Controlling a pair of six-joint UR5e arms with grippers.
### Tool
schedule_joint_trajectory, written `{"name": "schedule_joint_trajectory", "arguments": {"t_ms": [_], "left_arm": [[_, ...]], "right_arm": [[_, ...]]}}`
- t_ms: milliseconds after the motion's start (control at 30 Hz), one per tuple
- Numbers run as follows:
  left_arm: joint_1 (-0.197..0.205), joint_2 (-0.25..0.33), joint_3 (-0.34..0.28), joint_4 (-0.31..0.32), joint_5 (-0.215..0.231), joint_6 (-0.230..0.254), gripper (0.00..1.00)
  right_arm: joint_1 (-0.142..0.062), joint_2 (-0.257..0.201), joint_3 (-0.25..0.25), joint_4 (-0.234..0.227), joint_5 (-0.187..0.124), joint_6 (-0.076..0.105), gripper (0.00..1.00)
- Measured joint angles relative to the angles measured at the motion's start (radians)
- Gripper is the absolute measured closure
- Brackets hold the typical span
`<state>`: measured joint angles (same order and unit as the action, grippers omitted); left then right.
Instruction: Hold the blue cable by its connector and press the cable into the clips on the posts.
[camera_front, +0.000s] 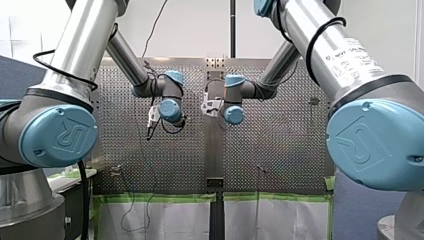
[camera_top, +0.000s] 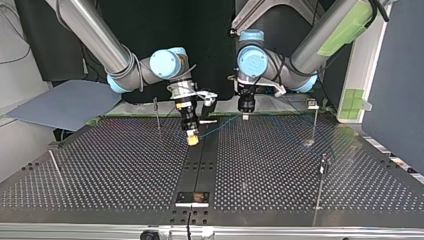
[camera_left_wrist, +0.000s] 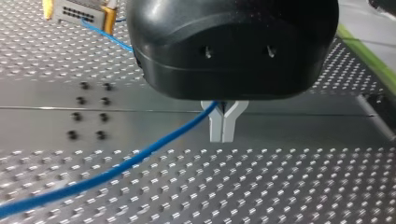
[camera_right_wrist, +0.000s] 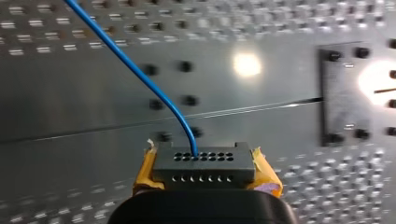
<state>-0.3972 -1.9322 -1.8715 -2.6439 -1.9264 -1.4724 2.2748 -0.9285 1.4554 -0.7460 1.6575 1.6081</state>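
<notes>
In the right wrist view the grey connector (camera_right_wrist: 203, 162) sits between yellow pads (camera_right_wrist: 267, 177), with my right gripper (camera_right_wrist: 205, 173) shut on it. The blue cable (camera_right_wrist: 135, 70) leaves the connector's top and runs away over the perforated table. In the left wrist view my left gripper (camera_left_wrist: 222, 131) has its pale fingers (camera_left_wrist: 215, 126) shut on the blue cable (camera_left_wrist: 140, 156), just above the table. The connector (camera_left_wrist: 77, 11) shows beyond it. In the top view my right gripper (camera_top: 192, 137) hangs left of my left gripper (camera_top: 245, 116), with the cable (camera_top: 220, 125) stretched between them.
Thin posts stand on the table in the top view: one (camera_top: 157, 114) behind my right gripper, a clip-topped one (camera_top: 313, 120) at the back right, one (camera_top: 321, 172) nearer right, one (camera_top: 56, 167) leaning at the left. A dark centre strip (camera_top: 200, 165) runs to the near edge.
</notes>
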Motion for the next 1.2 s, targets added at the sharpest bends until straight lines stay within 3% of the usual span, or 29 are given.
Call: {"name": "schedule_joint_trajectory", "arguments": {"t_ms": [233,400,533,667,933,1200], "left_arm": [[-0.028,-0.055,-0.04,0.057,-0.026,-0.03,1.0],[-0.04,-0.073,-0.069,0.107,-0.041,-0.046,1.0],[-0.053,-0.1,-0.075,0.147,-0.05,-0.047,1.0],[-0.072,-0.133,-0.076,0.182,-0.062,-0.047,1.0],[-0.109,-0.196,-0.076,0.245,-0.075,-0.047,1.0],[-0.149,-0.256,-0.076,0.309,-0.085,-0.054,1.0]], "right_arm": [[-0.001,0.056,0.058,-0.058,0.04,-0.011,1.0],[-0.013,0.104,0.107,-0.107,0.066,0.015,1.0],[-0.022,0.148,0.151,-0.151,0.079,0.02,1.0],[-0.029,0.188,0.19,-0.19,0.084,0.019,1.0],[-0.046,0.251,0.254,-0.254,0.083,0.039,1.0],[-0.09,0.301,0.324,-0.324,0.069,0.059,1.0]]}}
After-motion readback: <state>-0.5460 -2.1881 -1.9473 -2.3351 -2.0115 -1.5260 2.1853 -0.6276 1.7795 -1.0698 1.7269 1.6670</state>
